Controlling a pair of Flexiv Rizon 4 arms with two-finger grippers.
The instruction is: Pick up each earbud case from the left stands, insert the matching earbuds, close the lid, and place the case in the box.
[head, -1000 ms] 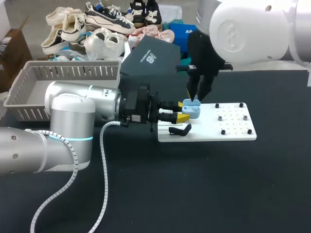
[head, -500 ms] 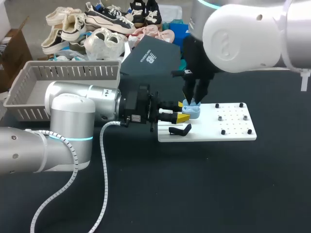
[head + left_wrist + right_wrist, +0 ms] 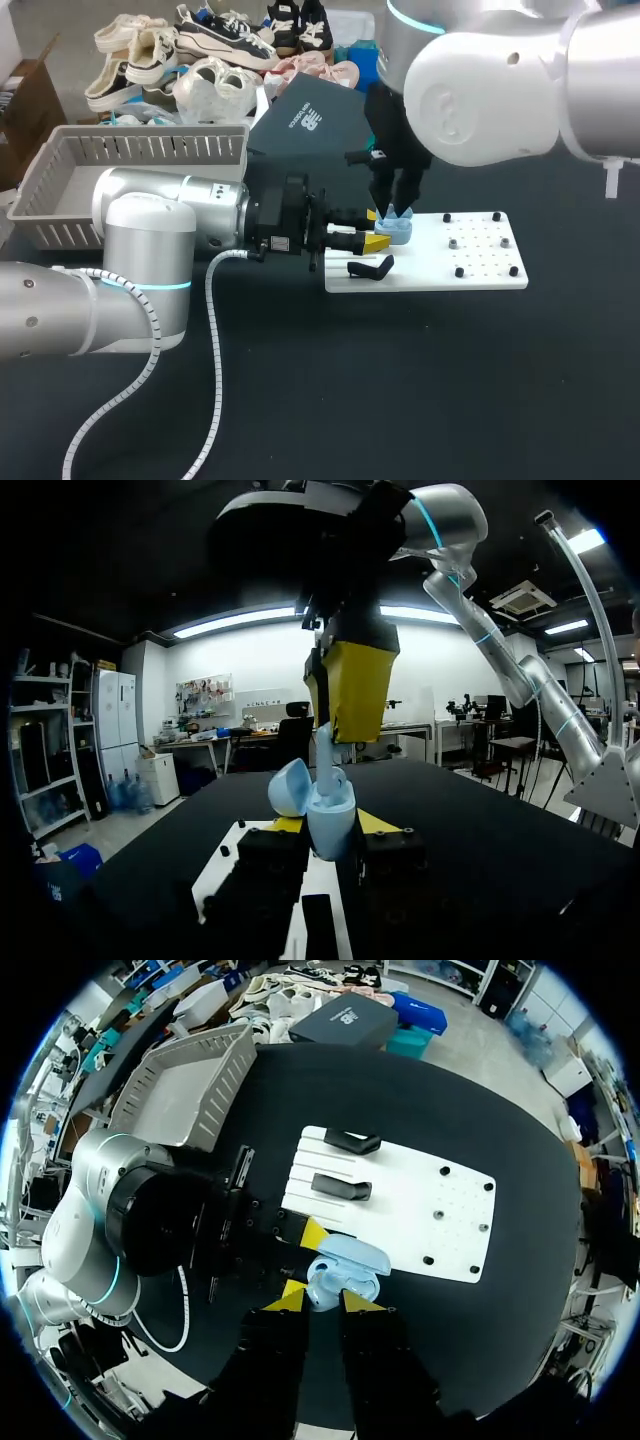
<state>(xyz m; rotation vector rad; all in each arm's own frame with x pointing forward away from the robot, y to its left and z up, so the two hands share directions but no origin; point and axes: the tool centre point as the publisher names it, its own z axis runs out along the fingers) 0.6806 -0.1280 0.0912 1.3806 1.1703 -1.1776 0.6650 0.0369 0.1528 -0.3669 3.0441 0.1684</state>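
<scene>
My left gripper (image 3: 374, 237) lies level at the white board's (image 3: 470, 270) left edge, shut on a light blue earbud case (image 3: 396, 230) whose lid stands open. In the left wrist view the case (image 3: 328, 820) sits upright between that gripper's (image 3: 330, 826) yellow tips, lid (image 3: 288, 786) tipped back. My right gripper (image 3: 397, 207) points straight down over the case, shut on a light blue earbud (image 3: 326, 752) whose lower end reaches into the case's opening. From the right wrist view, the case (image 3: 350, 1258) lies just ahead of the right gripper (image 3: 322, 1300).
Two black stands (image 3: 350, 1142) (image 3: 340, 1187) sit on the white board's (image 3: 430, 1210) left part, small black pegs on its right part. A grey slatted basket (image 3: 130, 165) stands at the back left, a dark flat box (image 3: 310, 115) behind the board.
My right arm's upper body has swung leftwards, while its gripper has stayed over the open case with the earbud. The left arm has kept still.
</scene>
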